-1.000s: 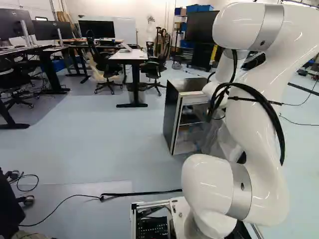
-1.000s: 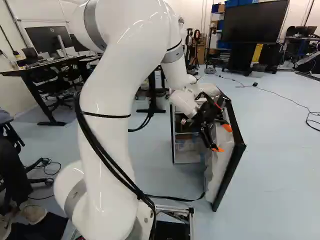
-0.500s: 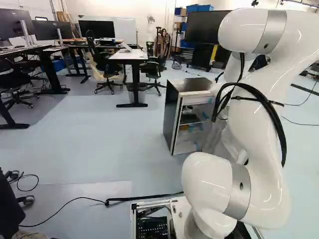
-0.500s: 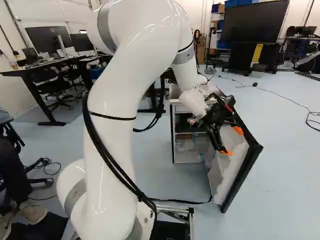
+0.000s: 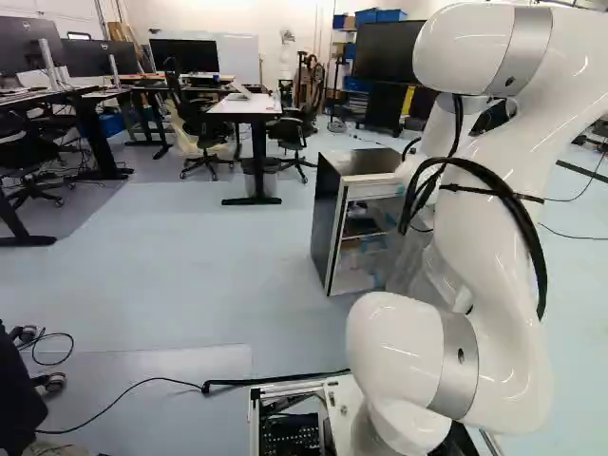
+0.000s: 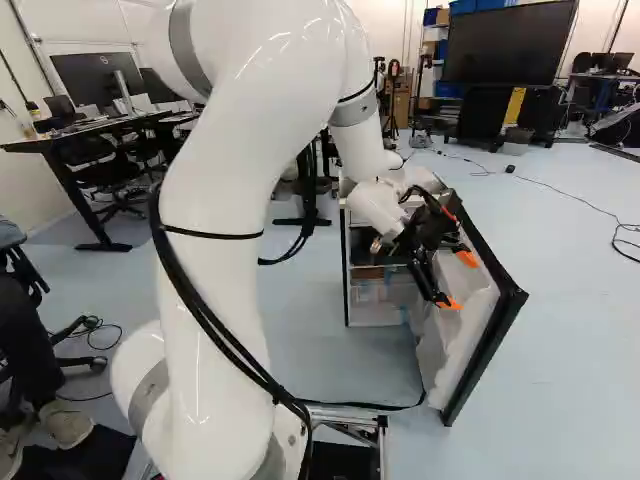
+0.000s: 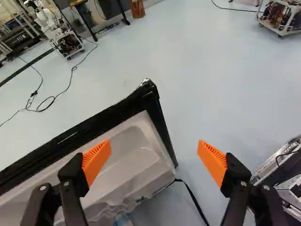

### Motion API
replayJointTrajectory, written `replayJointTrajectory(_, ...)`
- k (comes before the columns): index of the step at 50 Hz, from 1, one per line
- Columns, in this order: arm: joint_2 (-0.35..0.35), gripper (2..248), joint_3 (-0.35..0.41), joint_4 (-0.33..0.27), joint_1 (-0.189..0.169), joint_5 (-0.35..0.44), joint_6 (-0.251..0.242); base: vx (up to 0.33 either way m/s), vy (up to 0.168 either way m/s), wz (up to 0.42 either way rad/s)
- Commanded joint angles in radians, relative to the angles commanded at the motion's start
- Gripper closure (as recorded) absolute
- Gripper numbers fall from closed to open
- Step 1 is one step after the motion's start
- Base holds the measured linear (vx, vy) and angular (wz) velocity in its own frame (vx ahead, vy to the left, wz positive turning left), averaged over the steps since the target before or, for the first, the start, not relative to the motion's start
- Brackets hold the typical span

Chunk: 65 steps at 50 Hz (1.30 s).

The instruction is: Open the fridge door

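Fridge door point(image 6: 455, 345) stands well open, interior point(image 6: 375, 312) exposed; jaws wide, gripping nothing; opening judged essentially done, leaving at most a final nudge and arm point(image 6: 215, 250) withdrawal.

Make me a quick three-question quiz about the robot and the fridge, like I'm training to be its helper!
1. True or false: the door of the fridge is open.
2. What colour are the pads on the gripper?
A) blue
B) orange
C) green
3. Fill in the missing word: the gripper's two fingers stand wide ____.

Key: 1 true; 2 B; 3 apart.
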Motion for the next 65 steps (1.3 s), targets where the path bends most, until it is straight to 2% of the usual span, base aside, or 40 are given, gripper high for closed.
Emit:
replayJointTrajectory(55,0.233,3,0.323,-0.319,0.177,0.000,0.000,0.000,0.000,0.000)
replayJointTrajectory(65,0.258,3,0.355,-0.352,0.196,0.000,0.000,0.000,0.000,0.000)
